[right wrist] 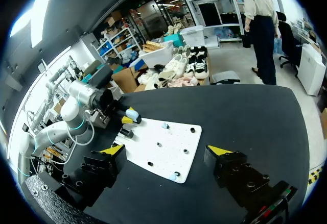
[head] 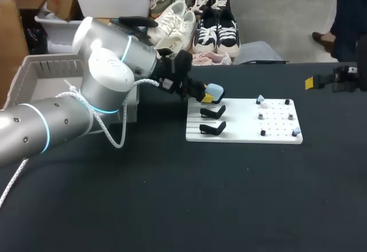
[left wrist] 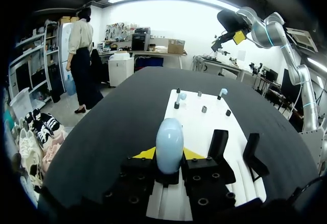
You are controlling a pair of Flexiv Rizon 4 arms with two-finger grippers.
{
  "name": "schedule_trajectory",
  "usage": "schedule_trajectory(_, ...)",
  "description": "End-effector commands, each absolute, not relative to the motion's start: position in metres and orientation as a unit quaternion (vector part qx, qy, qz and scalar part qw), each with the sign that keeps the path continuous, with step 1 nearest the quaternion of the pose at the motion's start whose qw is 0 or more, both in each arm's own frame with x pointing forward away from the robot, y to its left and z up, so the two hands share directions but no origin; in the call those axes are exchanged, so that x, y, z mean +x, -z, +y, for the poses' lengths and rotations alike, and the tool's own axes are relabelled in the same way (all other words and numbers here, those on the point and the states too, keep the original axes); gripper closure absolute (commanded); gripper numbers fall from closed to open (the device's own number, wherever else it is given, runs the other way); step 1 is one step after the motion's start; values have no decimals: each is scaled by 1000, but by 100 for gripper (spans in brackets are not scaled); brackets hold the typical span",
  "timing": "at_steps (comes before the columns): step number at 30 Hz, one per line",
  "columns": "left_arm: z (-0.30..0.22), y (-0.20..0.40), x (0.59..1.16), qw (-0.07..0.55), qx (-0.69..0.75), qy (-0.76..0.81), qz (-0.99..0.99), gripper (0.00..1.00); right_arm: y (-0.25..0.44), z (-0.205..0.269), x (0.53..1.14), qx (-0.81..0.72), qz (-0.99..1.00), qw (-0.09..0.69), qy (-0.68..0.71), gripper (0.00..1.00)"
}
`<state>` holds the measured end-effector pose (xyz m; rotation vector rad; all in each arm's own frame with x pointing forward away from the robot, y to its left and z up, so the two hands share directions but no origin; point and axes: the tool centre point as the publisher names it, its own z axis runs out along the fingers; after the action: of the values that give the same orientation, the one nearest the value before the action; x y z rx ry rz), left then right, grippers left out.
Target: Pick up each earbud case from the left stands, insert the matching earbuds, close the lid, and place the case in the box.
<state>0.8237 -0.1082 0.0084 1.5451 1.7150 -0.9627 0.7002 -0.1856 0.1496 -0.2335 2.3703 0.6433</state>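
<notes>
Stands (head: 213,128) sit just beside left gripper (head: 207,97) clamping blue case (head: 214,89).

Case (head: 214,89) is pale blue, board (head: 243,136) white (stands (head: 213,128) black).

case (head: 214,89) in L pincer (head: 207,96) behind stands (head: 213,120), board's (head: 246,132) L side, earbuds (head: 261,99) R

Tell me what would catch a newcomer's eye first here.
The left gripper clamps a pale blue earbud case at the white board's left end, beside two empty black stands. The right gripper hangs open off to the right, away from the board.
</notes>
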Motion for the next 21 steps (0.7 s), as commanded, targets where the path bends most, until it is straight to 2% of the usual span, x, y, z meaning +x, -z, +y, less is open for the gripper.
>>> schedule_trajectory(1, -108, -7, 828, 311, 588, 368, 650, 91, -149, -186, 701, -90, 907, 330, -247, 0)
schedule_trajectory(2, -108, -7, 828, 311, 587, 368, 650, 98, -149, -186, 701, -90, 907, 330, -247, 0)
schedule_trajectory(3, -107, -7, 828, 311, 587, 369, 650, 100, -149, -186, 701, -90, 907, 330, -247, 0)
schedule_trajectory(21, -99, -47, 815, 329, 559, 374, 663, 100, -149, -186, 701, -90, 907, 330, -247, 0)
